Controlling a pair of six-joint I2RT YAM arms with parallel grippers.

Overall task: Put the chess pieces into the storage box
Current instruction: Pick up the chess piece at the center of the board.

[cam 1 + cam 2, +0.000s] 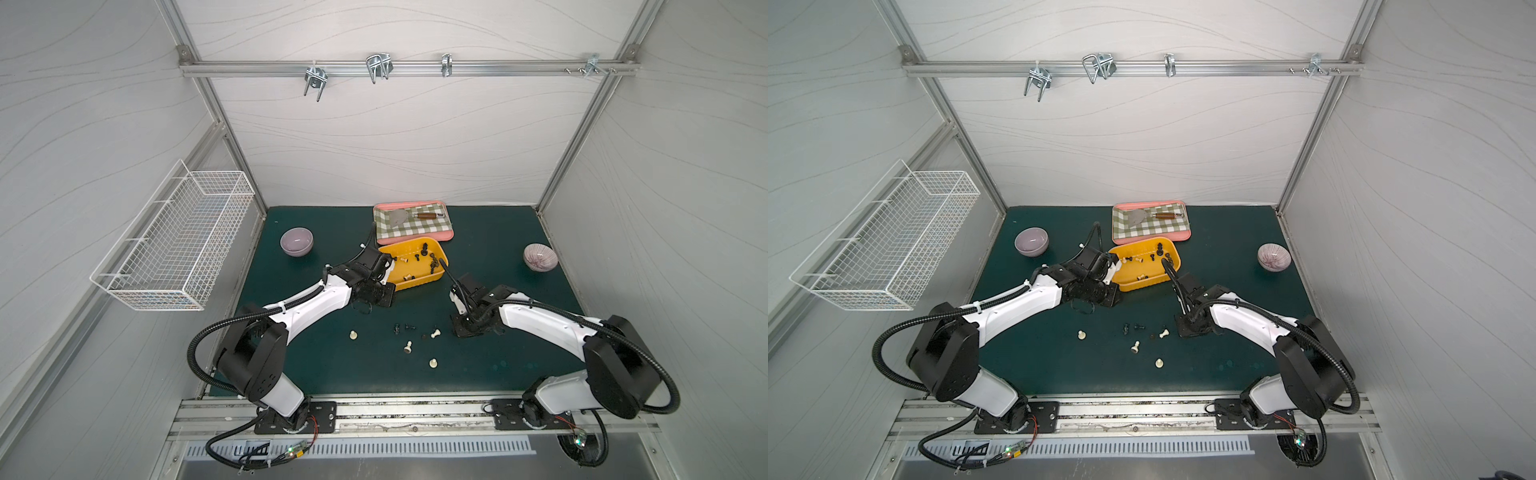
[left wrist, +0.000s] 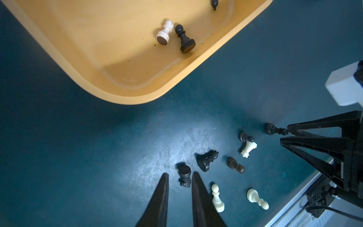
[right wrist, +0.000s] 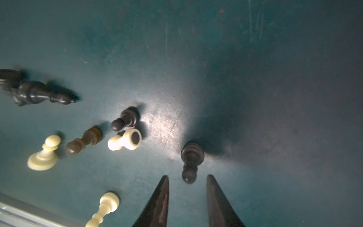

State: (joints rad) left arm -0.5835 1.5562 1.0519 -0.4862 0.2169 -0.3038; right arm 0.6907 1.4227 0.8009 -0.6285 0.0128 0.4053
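Right fingers [image 3: 157, 206], slightly apart, straddle the head of a toppled glossy black pawn [image 3: 191, 157]; left fingers [image 2: 200, 200] narrowly parted, empty.

Both top views: high at the front, looking down over the whole tabletop [image 1: 316, 374]. Wrist views: close, facing down, sharing the scattered chess pieces [image 2: 248, 146].

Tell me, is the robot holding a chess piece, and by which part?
Nothing is held yet. The fingers of the right gripper stand either side of the head of a lying black pawn, not touching it. The left gripper is empty.
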